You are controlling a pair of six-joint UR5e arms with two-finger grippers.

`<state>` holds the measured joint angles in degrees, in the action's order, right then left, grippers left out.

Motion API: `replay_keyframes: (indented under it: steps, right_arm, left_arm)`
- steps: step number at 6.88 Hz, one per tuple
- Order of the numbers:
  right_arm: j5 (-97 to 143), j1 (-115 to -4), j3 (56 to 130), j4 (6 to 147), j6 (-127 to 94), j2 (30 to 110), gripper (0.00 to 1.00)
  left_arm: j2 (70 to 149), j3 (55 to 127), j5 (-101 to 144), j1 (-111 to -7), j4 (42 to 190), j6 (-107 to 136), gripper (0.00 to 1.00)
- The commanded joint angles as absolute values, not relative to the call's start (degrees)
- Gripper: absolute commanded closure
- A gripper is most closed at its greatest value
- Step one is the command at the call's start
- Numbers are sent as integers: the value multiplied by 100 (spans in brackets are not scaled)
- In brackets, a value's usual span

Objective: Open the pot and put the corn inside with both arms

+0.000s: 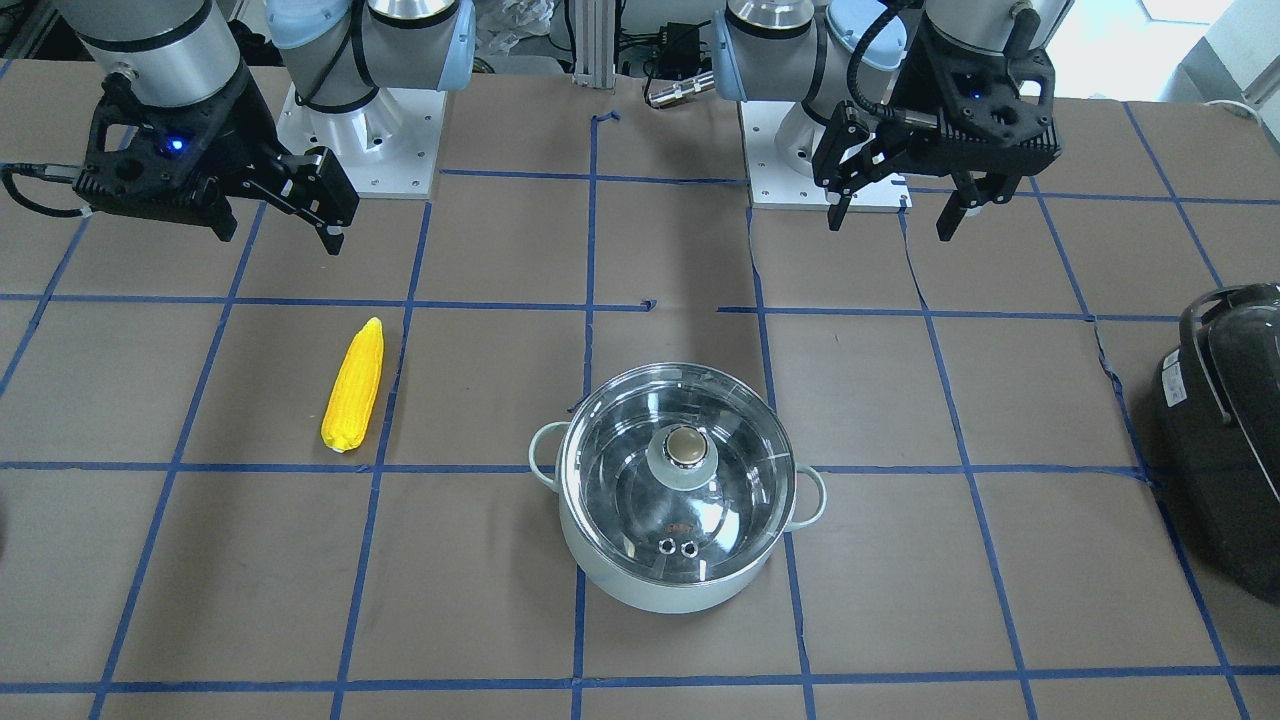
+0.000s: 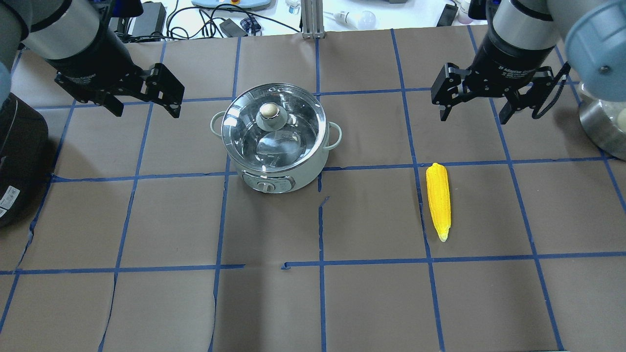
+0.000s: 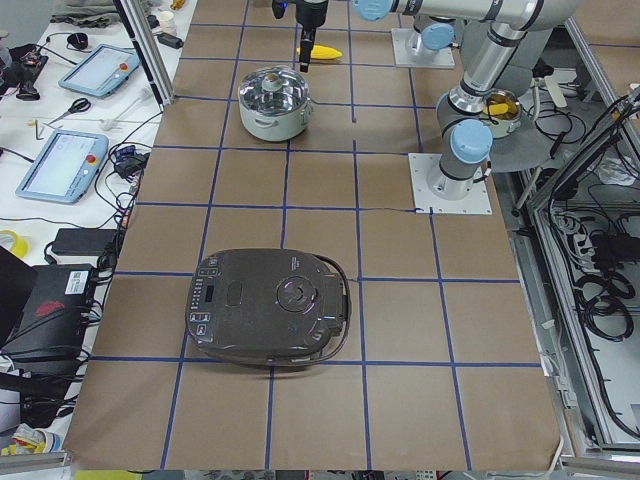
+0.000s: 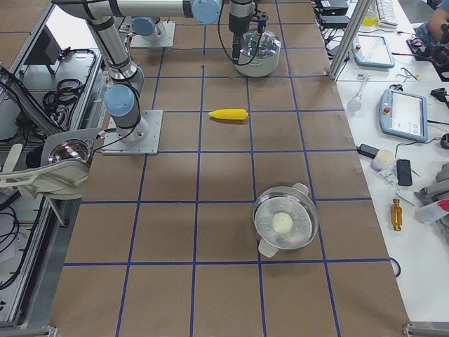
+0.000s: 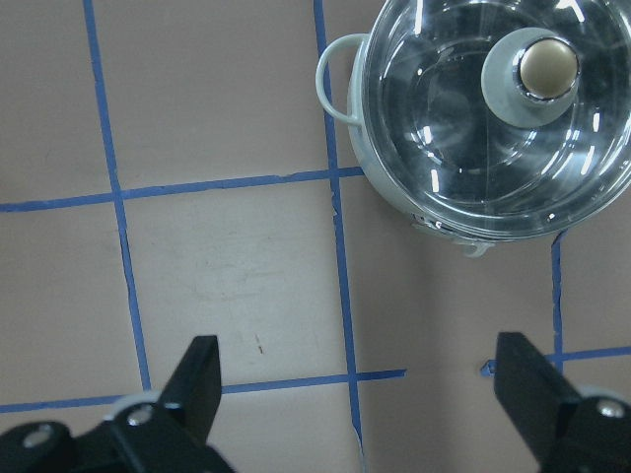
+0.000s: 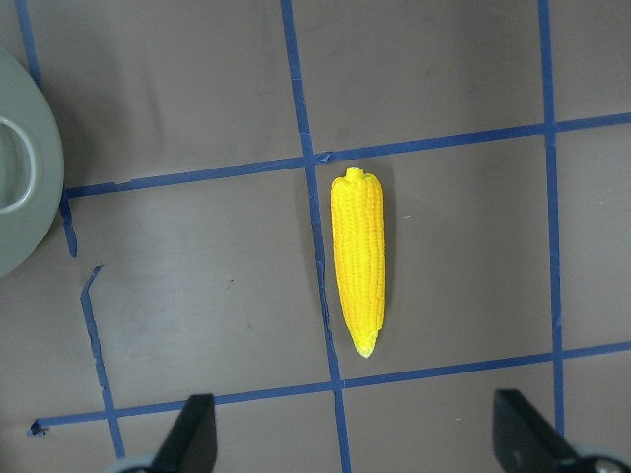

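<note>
- left gripper (image 2: pixel 145 104): fingers spread wide, holding nothing, raised off the table (image 2: pixel 161 220)
- right gripper (image 2: pixel 473 116): fingers also spread wide, nothing between them, raised too
- pot (image 2: pixel 279 182): stands on the table, lower than the left gripper and off to its right side, well apart; in the left wrist view it sits ahead of the right fingertip
- lid (image 2: pixel 288 142): clear glass, seated on the pot, knob (image 2: pixel 267 111) upright, no gripper touching it
- corn (image 2: pixel 438 200): lies flat on the table below the right gripper, apart from it; in the right wrist view it sits ahead, centred between the two fingertips, thin end toward them
- corn is well apart from the pot, on the right gripper's side
- black appliance (image 2: pixel 14 156): on the table out past the left gripper, on the side away from the pot
</note>
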<state>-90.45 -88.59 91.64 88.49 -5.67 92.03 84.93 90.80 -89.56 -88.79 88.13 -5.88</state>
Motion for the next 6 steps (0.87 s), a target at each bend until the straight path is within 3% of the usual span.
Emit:
replay_keyframes:
  steps: [1,6]
  right_arm:
    - [-9261,-8859,9193,8833,-571,9193,0]
    - [-9326,-8868,9132,8745,-475,9202,0]
  left_arm:
    - [8473,9079,-9069,-8877,8833,-589,0]
    - [8455,9079,-9062,-8868,8824,-589,0]
